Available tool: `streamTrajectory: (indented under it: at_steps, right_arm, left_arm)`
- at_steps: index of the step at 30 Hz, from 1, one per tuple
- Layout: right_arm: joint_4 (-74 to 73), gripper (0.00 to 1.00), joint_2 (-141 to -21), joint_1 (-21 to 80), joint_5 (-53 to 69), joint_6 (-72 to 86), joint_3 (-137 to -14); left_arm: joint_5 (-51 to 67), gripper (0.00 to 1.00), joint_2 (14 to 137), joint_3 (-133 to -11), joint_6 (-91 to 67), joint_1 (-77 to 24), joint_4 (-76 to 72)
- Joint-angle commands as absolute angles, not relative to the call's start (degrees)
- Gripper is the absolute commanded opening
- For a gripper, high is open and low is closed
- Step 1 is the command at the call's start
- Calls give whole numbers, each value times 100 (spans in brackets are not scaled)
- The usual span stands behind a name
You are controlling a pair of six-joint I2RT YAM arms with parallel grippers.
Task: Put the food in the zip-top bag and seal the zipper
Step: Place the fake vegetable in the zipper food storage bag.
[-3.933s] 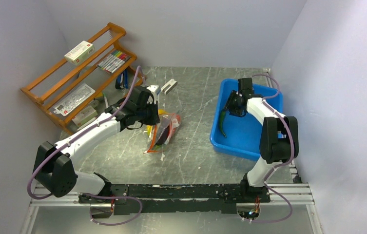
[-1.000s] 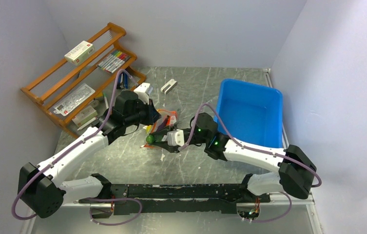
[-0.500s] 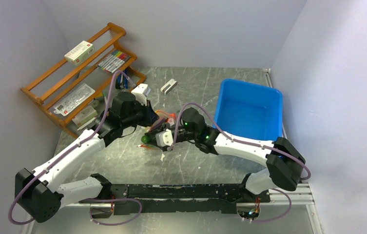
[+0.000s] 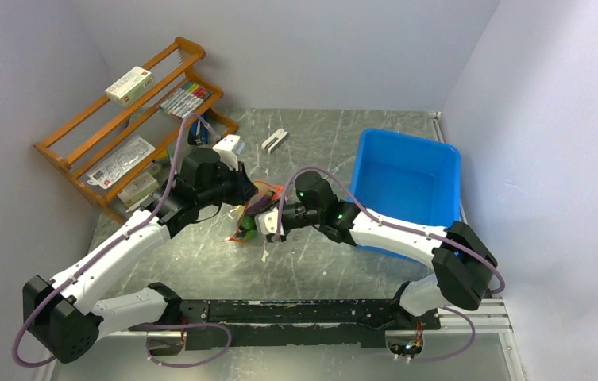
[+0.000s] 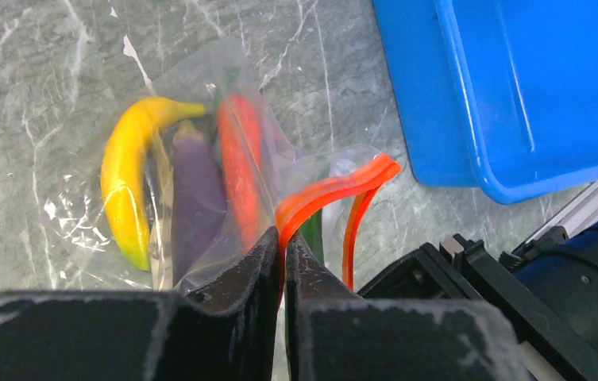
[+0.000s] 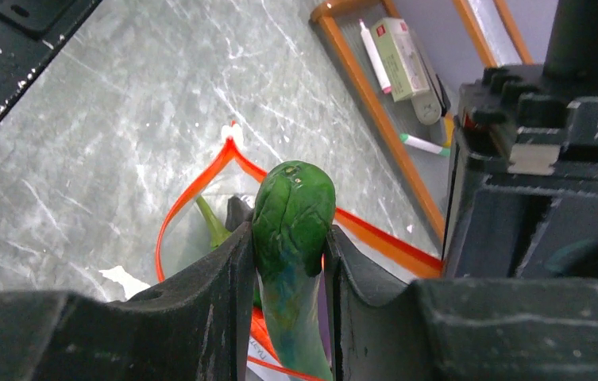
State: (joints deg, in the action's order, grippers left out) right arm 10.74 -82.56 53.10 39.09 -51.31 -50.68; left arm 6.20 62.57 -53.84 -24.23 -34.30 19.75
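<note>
The clear zip-top bag (image 4: 264,208) lies mid-table with a yellow banana piece (image 5: 125,182), a purple eggplant (image 5: 196,198) and a red-orange chili (image 5: 238,167) inside it. My left gripper (image 5: 283,236) is shut on the red-orange zipper strip (image 5: 335,186) and holds one side of the mouth up. My right gripper (image 6: 287,238) is shut on the long green pod (image 6: 293,218), whose end hangs at the open loop of the zipper (image 6: 192,190). In the top view the right gripper (image 4: 252,225) is against the bag, opposite the left gripper (image 4: 245,191). No fish is in view.
The blue bin (image 4: 407,186) stands right of the bag and shows nothing inside it; it also shows in the left wrist view (image 5: 518,79). A wooden rack (image 4: 133,119) with pens and boxes stands at the back left. One small white item lies behind the bag.
My right arm has carried the green pod from the blue bin across to the bag, and in the last second has pushed it closer to the mouth. My left gripper keeps hold of the zipper.
</note>
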Motion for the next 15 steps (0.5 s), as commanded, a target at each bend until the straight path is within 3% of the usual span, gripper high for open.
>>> streamTrajectory:
  at_steps: [1, 15]
  right_arm:
    - [712, 31, -8347, 5177, 3787, -5415, -5245]
    - [412, 33, -8558, 4891, 3608, -5645, -5484]
  left_arm:
    - [547, 7, 6196, -5631, -2361, -3390, 1967]
    - [589, 7, 6196, -5783, -2307, -3395, 2121]
